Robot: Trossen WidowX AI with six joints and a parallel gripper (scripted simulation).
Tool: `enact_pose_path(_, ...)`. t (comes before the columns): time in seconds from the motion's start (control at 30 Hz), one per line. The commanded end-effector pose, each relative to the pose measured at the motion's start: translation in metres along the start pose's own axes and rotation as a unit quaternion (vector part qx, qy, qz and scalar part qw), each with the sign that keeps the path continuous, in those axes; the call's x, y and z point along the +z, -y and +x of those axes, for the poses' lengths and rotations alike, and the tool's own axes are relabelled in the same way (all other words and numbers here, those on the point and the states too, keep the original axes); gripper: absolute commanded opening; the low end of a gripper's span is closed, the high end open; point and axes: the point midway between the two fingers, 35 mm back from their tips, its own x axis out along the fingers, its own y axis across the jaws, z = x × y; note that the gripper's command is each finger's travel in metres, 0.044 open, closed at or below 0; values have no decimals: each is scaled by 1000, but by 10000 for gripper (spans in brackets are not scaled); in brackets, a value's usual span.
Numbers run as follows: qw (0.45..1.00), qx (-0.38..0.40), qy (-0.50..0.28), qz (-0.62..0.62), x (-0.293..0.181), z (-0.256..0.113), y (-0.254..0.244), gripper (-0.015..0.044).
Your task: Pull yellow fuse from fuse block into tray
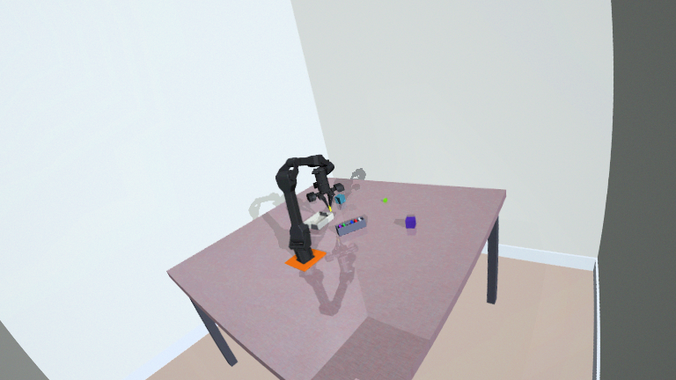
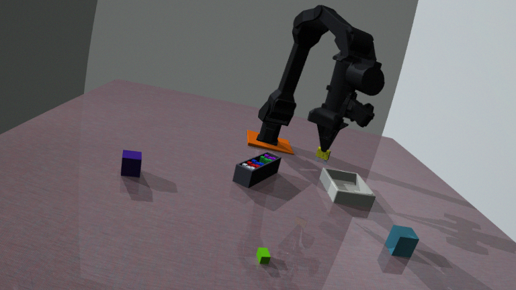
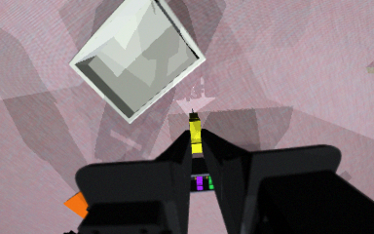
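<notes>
My gripper (image 1: 329,206) (image 2: 323,149) (image 3: 195,134) is shut on the yellow fuse (image 1: 329,209) (image 2: 322,154) (image 3: 195,128) and holds it in the air, apart from the block and the tray. The dark fuse block (image 1: 351,228) (image 2: 242,176) (image 3: 200,167) stands on the table with purple, green, blue, red and white fuses in it. The fingers hide much of it in the wrist view. The light grey tray (image 1: 319,226) (image 2: 353,198) (image 3: 167,91) lies ahead and to the left of the fuse in the wrist view. The fuse is not over the tray's inside there.
A teal cube (image 1: 340,199) (image 2: 402,242) stands beyond the tray. A small green cube (image 1: 385,200) (image 2: 263,256) and a purple cube (image 1: 410,222) (image 2: 131,164) stand farther off. The arm's base is on an orange plate (image 1: 319,254) (image 2: 283,148) (image 3: 75,205).
</notes>
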Motion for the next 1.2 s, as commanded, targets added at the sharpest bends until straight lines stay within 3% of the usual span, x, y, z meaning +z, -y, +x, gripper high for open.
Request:
enact_pose_path(0.0, 1000, 4, 0, 3, 20, 1, -14, 0)
enact_pose_path(0.4, 1000, 7, 2, 3, 66, 1, -59, 0)
enact_pose_path(1.17, 1000, 7, 3, 3, 68, 31, -60, 0)
